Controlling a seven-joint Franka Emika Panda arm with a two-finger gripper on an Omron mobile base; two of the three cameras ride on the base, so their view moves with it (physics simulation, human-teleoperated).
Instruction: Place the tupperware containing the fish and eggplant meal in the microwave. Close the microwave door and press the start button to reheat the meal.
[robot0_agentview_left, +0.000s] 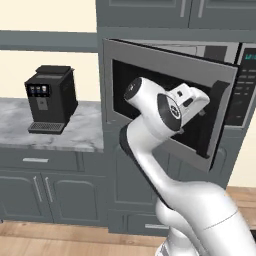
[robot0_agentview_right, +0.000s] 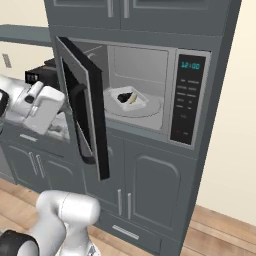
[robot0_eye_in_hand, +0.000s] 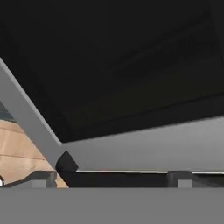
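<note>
The microwave (robot0_agentview_right: 191, 95) stands with its door (robot0_agentview_right: 75, 75) swung about halfway out. Inside, on the round glass plate, sits the pale grey tupperware (robot0_agentview_right: 142, 102) with the dark fish and eggplant meal (robot0_agentview_right: 128, 97) in it. My gripper (robot0_agentview_left: 201, 111) is up against the outer face of the door (robot0_agentview_left: 165, 65), just left of its dark bar handle (robot0_agentview_left: 217, 115). In the hand view the dark window glass and silver frame (robot0_eye_in_hand: 144, 146) are very close, and my fingertips (robot0_eye_in_hand: 43, 177) stand wide apart with nothing between them, so the gripper (robot0_eye_in_hand: 111, 178) is open.
A black coffee machine (robot0_agentview_left: 50, 100) stands on the marble counter (robot0_agentview_left: 80, 132) left of the microwave. Grey cabinet doors (robot0_agentview_right: 145, 185) run below and above it. The wooden floor (robot0_agentview_right: 220, 225) lies in front.
</note>
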